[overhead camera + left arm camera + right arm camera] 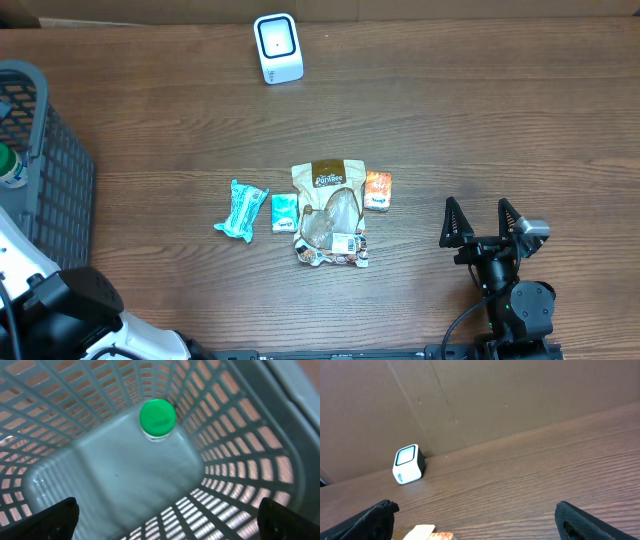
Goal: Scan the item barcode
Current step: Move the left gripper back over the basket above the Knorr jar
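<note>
The right hand and left hand are both spread wide, holding nothing. The snack packets are bunched mid-counter facing the scanner. The left one hovers over the basket with the green-capped bottle in it, probably the drop-off spot.

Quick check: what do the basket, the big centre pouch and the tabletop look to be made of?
Basket: moulded grey plastic, judging by its uniform lattice walls. Centre pouch: likely glossy plastic film, with a clear window showing contents. Tabletop: dark wood or wood-look laminate; grain lines show, which one I cannot tell.
</note>
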`<act>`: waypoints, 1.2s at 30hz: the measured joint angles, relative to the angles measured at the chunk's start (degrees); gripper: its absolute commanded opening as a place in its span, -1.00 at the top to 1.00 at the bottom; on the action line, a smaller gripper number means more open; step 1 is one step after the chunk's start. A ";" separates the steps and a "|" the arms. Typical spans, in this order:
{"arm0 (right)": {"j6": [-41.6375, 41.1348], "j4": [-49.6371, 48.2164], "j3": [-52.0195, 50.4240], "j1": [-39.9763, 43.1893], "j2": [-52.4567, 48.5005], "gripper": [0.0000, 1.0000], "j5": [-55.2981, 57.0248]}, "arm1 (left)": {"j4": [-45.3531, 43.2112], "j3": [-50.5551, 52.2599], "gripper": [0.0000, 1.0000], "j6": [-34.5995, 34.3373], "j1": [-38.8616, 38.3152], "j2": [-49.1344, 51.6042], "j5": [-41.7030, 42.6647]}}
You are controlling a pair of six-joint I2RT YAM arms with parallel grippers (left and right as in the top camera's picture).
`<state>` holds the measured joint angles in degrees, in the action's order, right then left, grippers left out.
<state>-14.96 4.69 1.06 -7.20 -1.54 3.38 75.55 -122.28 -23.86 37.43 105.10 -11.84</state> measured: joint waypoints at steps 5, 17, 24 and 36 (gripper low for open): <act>0.00 0.02 0.00 0.00 0.00 -1.00 0.02 | -3.74 1.92 -1.00 3.19 2.16 0.33 1.27; 0.00 0.02 0.00 0.00 0.00 -1.00 0.02 | -14.19 10.69 -0.99 13.05 4.50 2.67 4.76; -0.02 -0.02 0.00 0.00 0.00 -1.00 0.00 | -18.91 11.04 -1.00 16.41 4.72 5.22 4.74; -0.02 0.02 0.00 -0.02 0.00 -1.00 0.02 | -23.32 11.17 -0.99 22.62 4.72 11.89 4.79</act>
<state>-14.98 4.71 1.06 -7.22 -1.54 3.40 52.23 -111.11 -1.23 42.15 116.99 -7.05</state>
